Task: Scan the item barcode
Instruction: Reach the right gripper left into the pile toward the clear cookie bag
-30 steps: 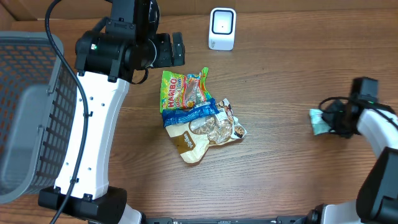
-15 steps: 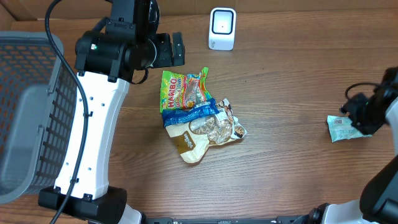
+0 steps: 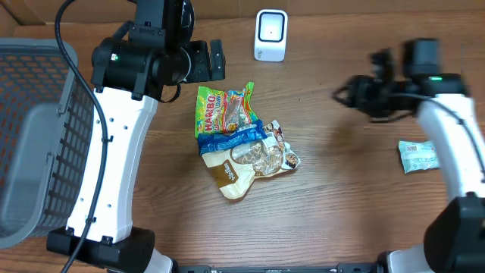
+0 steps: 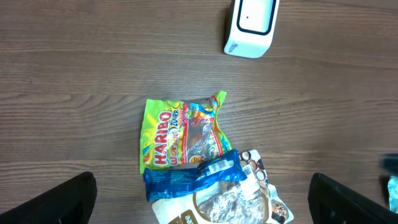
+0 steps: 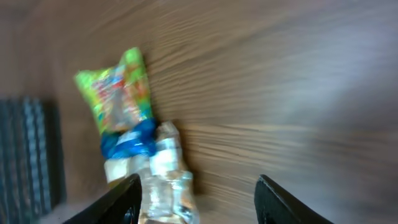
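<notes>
Both left pincer (image 3: 208,61) and right pincer (image 5: 198,202) gape apart; three snack packets (image 3: 239,140) lie outside the basket (image 3: 34,144).

Bright, even light from above on your wooden table (image 3: 341,197), shadows beside the snack bags (image 3: 239,144) short and soft. In your overhead view the right arm (image 3: 436,125) is smeared with motion blur, a faint shadow under it. Left wrist view is crisp, with glare on the clear film of the Haribo bag (image 4: 180,134). Right wrist view is streaked throughout, grain and bags all out of focus
</notes>
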